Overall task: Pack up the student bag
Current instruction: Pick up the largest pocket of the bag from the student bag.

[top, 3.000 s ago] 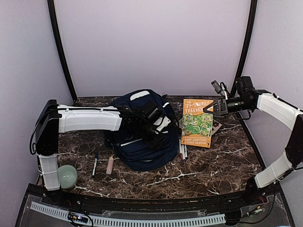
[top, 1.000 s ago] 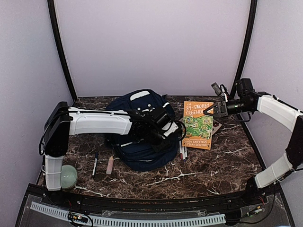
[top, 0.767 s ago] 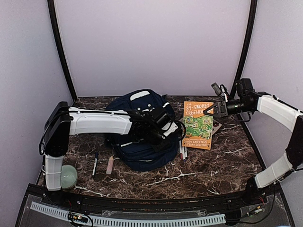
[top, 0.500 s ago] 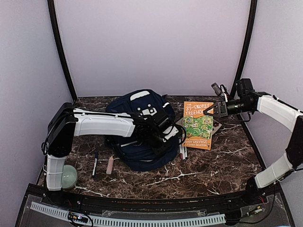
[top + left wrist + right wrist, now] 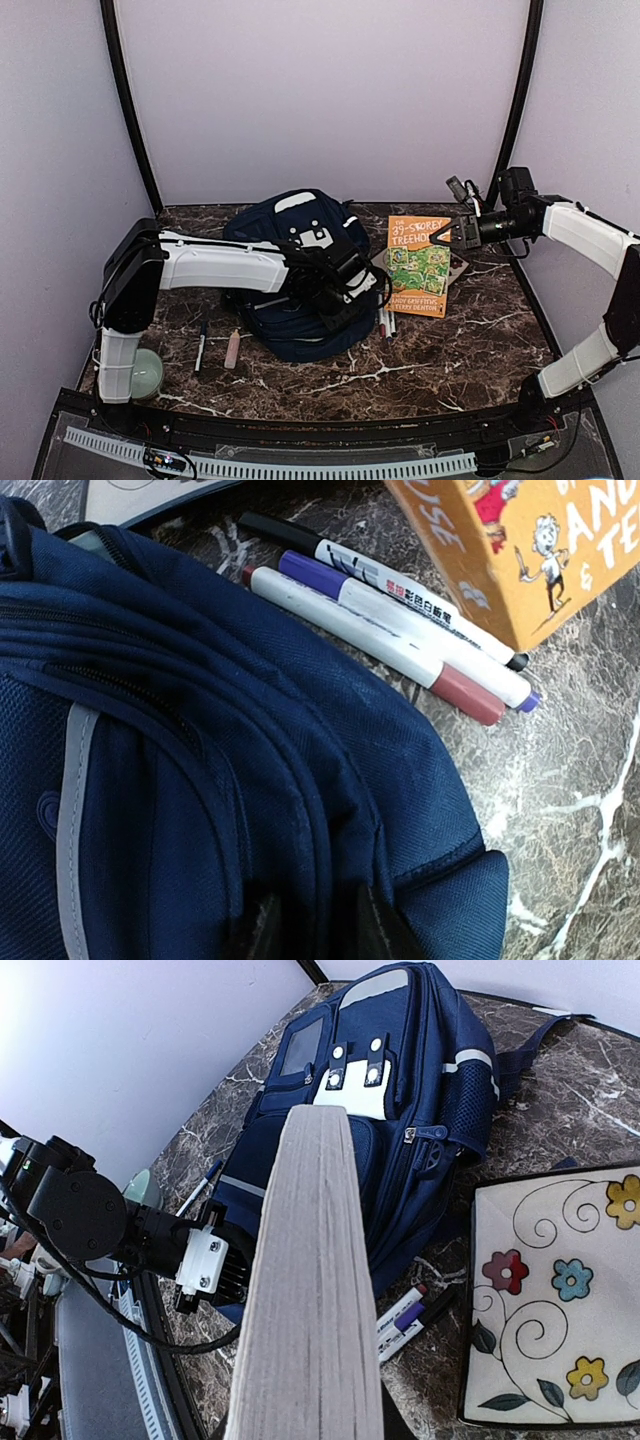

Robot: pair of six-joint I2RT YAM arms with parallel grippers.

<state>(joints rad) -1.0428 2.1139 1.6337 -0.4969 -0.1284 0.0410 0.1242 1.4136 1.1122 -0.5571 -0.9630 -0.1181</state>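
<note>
Because the student bag [image 5: 290,335] is soft, floppy cloth, I judge it will sag and fold if pulled by loose fabric; a stitched seam or zipper edge looks the surer hold. One bag lies at the centre of the top view on the tabletop [image 5: 430,360]. My left pincer [image 5: 315,935] straddles a seam on its right side; whether it bites, I cannot tell. My right pincer [image 5: 445,232], right of centre, clamps one orange book [image 5: 418,265]. Three markers [image 5: 390,630] lie between bag and book.
</note>
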